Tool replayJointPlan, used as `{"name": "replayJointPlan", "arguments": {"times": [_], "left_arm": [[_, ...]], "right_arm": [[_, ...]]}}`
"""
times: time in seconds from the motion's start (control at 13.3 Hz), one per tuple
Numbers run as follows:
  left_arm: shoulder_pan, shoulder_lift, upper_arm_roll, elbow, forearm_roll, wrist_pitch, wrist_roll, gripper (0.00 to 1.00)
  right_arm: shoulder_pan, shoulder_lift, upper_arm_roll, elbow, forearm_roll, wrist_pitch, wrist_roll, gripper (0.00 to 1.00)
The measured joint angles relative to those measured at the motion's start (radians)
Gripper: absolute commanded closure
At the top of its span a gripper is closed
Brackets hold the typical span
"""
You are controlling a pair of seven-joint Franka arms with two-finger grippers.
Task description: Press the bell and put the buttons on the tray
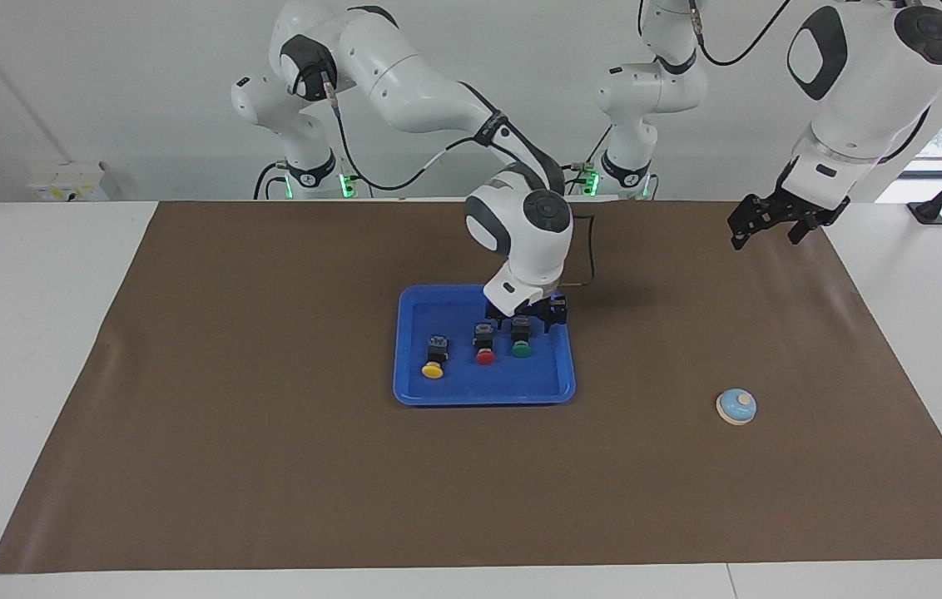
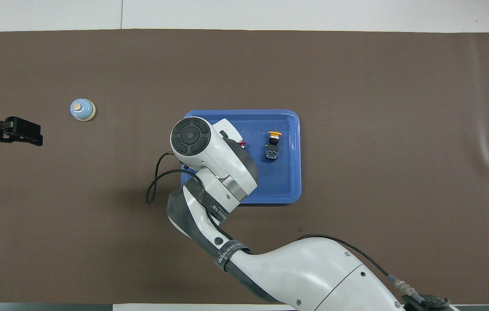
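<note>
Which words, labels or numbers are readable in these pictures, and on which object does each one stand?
"WANJEEDA": white print on the black cable sleeve around the right arm, overhead view; the last letters are uncertain.
A second white print on the black sleeve nearer the wrist: too blurred to read.
The sleeve print in the facing view: too small to read.
The tray, the buttons and the bell: no readable text.

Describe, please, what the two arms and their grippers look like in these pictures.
Both arms are glossy white with rounded, dark grey joint caps. The right arm carries a black band with white lettering and a thin black cable along it. The right gripper and left gripper are black, two-fingered. Green lights glow at the bases.
</note>
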Motion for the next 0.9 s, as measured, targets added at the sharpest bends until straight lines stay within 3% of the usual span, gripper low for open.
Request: {"name": "replayJointPlan", "arguments": {"times": [0.45, 0.67, 0.9], "left_arm": [[0.000, 0.000, 0.000, 0.000, 0.000, 0.000, 0.000, 0.00], [0.000, 0.000, 0.000, 0.000, 0.000, 0.000, 0.000, 0.00], [0.000, 0.000, 0.000, 0.000, 0.000, 0.000, 0.000, 0.00]], "right_arm": [[-0.062, -0.131, -0.055, 0.013, 0.000, -0.125, 0.006, 0.00], [-0.198, -0.203, -0.061, 0.014, 0.000, -0.171, -0.041, 0.00], [-0.324, -0.253, -0.062, 0.014, 0.000, -0.230, -0.202, 0.00]]}}
